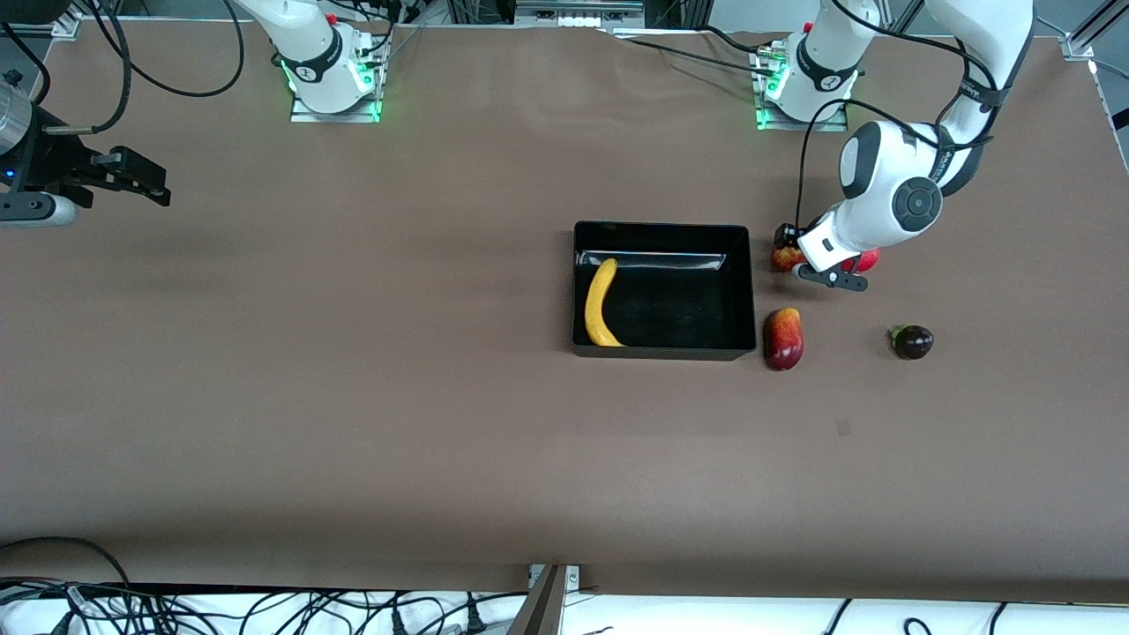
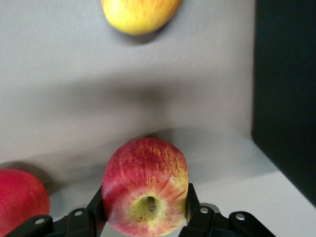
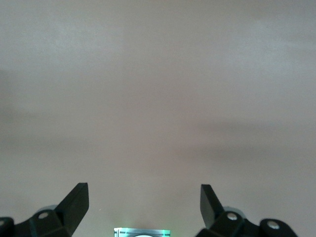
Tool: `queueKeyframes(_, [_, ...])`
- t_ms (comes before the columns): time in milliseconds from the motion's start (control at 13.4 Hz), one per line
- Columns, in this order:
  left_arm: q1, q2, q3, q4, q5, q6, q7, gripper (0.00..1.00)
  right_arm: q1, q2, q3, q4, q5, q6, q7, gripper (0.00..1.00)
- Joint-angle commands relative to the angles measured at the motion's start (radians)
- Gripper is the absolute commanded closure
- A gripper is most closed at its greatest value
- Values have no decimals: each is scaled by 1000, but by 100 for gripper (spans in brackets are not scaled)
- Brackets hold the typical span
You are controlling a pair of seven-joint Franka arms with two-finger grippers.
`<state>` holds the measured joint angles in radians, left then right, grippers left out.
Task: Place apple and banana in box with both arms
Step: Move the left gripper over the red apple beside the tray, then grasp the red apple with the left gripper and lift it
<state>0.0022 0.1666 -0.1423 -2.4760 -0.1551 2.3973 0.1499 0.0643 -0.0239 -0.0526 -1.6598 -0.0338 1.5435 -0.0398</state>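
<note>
My right gripper (image 1: 145, 181) waits over bare table (image 1: 353, 397) well away from the box (image 1: 661, 348), at the right arm's end, its fingers (image 3: 76, 202) spread wide with nothing between them. The box holds the banana (image 1: 601, 304), which lies along the wall toward the right arm's end. Just outside the box's wall toward the left arm's end, my left gripper (image 1: 791, 256) is down at the table around the apple (image 1: 783, 257). In the left wrist view the apple (image 2: 145, 192) sits squarely between my two fingers (image 2: 192, 200), stem dimple facing the camera, a pad against each side, so I am gripping it. The round red fruit (image 1: 868, 260) lies just beside the apple, away from the box. The elongated red-and-yellow fruit (image 1: 783, 339) lies beside the box, nearer the front camera than the apple, and the dark fruit (image 1: 912, 341) sits well apart from the box.
</note>
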Motion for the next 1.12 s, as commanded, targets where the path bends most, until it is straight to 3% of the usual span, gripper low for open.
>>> queueKeyframes(0, [-1, -119, 3, 108, -3, -152, -4, 100, -6, -4, 8, 15, 17, -19, 12, 0])
queueKeyframes(149, [-4, -119, 3, 282, -6, -306, -25, 100, -6, -4, 7, 15, 17, -19, 9, 0])
queueKeyframes(298, [-30, -107, -6, 359, -42, -326, -88, 100, -6, -2, 2, 15, 17, -20, 8, 0])
queueKeyframes(521, [-94, -40, -43, 390, -132, -296, -212, 100, -6, -2, 2, 15, 17, -20, 8, 0])
queueKeyframes(1042, [-223, 158, -69, 384, -120, -66, -326, 100, -6, -4, 4, 15, 17, -22, 11, 0])
